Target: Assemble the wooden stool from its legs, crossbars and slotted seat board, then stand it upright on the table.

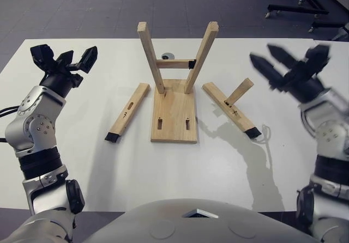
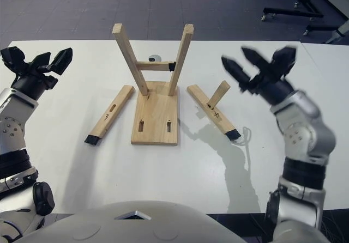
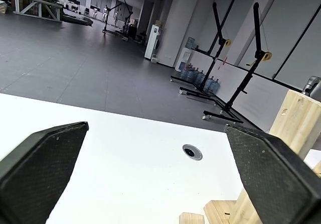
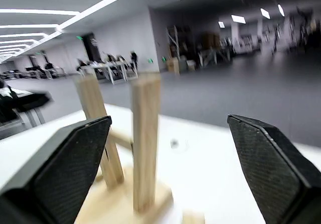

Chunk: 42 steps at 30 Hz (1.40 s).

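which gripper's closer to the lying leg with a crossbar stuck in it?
Right. The right gripper hangs above the table just right of that leg; the left gripper is on the far side of the seat board, beyond the other loose leg.

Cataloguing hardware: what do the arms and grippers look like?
The left arm and right arm have rounded silver-grey joint housings separated by black bands. The left gripper and right gripper are black, with broad tapering fingers and finely textured pads.
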Tool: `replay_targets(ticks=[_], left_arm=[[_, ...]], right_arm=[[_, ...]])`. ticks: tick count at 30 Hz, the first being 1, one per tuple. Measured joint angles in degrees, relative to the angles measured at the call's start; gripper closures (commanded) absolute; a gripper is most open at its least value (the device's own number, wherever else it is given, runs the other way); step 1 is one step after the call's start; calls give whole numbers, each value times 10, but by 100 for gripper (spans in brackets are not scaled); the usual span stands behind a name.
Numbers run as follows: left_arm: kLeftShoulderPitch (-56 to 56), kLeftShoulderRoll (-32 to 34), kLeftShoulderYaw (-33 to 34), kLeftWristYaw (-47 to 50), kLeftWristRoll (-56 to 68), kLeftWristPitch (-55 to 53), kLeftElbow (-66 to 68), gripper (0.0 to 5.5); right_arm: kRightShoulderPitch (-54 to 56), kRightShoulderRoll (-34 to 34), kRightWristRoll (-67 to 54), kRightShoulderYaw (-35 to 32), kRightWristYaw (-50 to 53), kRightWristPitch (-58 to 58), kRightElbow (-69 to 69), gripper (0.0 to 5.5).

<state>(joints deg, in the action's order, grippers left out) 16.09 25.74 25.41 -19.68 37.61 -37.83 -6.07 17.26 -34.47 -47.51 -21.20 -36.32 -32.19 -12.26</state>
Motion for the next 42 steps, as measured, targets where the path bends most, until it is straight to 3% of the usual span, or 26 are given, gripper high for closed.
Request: replay_targets(ticks=[7, 10, 19, 34, 42], left_arm=[[4, -1, -1, 1, 0, 3, 0, 51], [4, -1, -1, 2, 0, 4, 0, 51], [3, -2, -3, 5, 0, 5, -1, 51], [2, -5, -3, 11, 0, 5, -4, 51], [2, -5, -5, 12, 0, 5, -4, 51]], right_arm=[[194, 47, 2, 23, 266, -97, -32, 124], [228, 54, 37, 51, 321, -120, -35, 124], [97, 85, 76, 63, 329, -152, -28, 124], [117, 120, 82, 53, 335, -163, -44, 124], [10, 151, 140, 81, 289, -79, 7, 124]])
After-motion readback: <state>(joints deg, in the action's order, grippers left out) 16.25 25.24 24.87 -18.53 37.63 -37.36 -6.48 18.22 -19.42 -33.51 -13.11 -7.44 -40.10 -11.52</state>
